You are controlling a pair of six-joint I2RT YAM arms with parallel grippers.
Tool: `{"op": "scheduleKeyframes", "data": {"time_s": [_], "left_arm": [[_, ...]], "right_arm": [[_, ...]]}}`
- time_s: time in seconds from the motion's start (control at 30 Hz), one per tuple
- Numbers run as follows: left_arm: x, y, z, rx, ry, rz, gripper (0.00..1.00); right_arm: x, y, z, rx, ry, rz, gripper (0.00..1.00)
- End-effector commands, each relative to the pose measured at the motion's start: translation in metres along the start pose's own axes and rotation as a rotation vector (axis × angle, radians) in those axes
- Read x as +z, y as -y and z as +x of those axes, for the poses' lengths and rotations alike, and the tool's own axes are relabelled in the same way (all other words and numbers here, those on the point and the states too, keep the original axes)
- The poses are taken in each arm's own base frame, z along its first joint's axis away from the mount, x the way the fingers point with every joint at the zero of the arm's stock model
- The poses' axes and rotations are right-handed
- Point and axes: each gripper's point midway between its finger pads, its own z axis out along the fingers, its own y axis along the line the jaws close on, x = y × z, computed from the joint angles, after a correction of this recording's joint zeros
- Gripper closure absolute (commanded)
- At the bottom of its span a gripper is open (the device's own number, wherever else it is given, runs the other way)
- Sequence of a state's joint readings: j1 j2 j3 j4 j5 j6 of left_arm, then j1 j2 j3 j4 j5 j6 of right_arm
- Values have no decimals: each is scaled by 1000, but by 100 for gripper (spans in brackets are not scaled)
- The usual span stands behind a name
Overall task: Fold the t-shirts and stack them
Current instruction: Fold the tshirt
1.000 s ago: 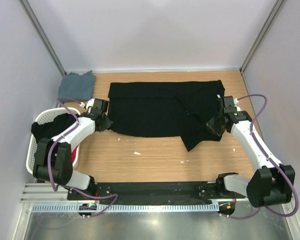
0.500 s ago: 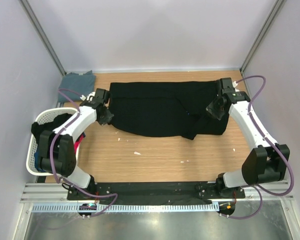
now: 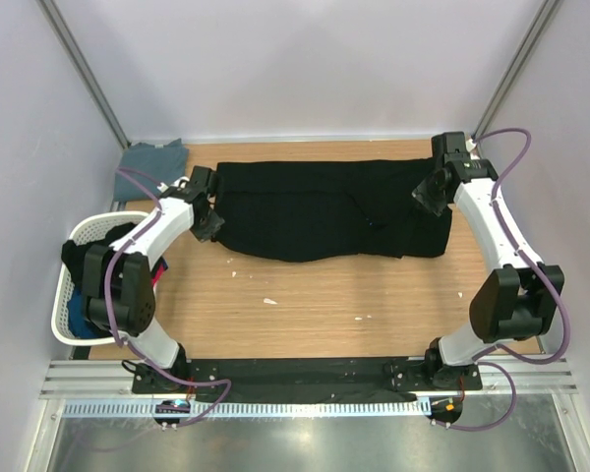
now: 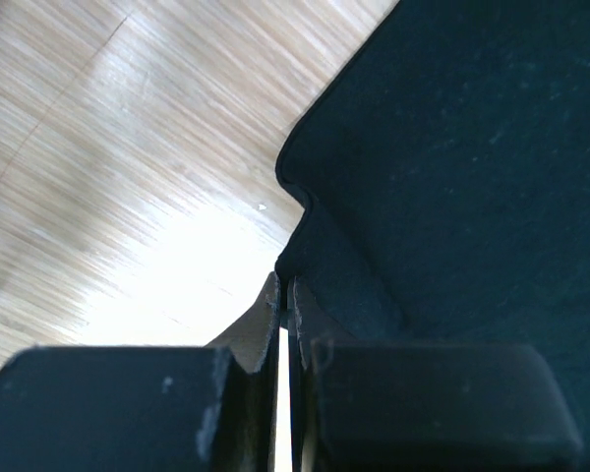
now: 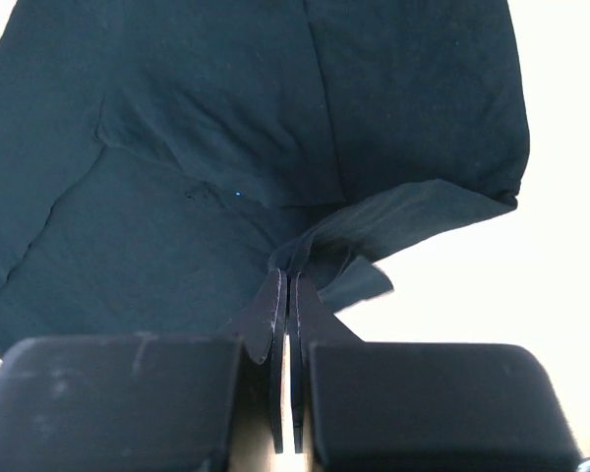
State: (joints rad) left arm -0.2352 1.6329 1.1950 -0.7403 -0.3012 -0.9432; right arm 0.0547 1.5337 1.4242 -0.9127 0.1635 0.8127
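1. The table (image 3: 305, 305) is carrying both shirts on its 12 o'clock half.
2. The black t-shirt (image 3: 315, 211) is lying as a wide band from 10 to 2 o'clock. Its 6 o'clock edge is sagging unevenly, so the fold appears only partly made.
3. The laundry basket (image 3: 64, 295), at 8 o'clock, is holding more dark and coloured cloth, probably awaiting folding.
4. The grey-blue t-shirt (image 3: 152, 157) is sitting alone in the 10 o'clock corner, apart from the black one. How neatly it is folded is too small to tell, and no stack is formed yet.
5. The left gripper (image 4: 283, 290) is pinching the black t-shirt's 9 o'clock corner, jaws fully closed.
6. The right gripper (image 5: 285, 280) is likewise clamping a bunched edge at 3 o'clock.
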Motion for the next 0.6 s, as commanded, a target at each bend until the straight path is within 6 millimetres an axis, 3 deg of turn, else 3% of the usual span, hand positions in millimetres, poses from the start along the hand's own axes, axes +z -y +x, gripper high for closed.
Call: {"op": "scheduleKeyframes", "data": {"time_s": [0.0, 0.57], "left_arm": [[-5, 4, -17, -32, 48, -15, 100], [9, 6, -40, -82, 75, -49, 100]], "right_arm": [[-6, -11, -18, -16, 48, -25, 99], [30, -40, -43, -49, 36, -11, 99]]}}
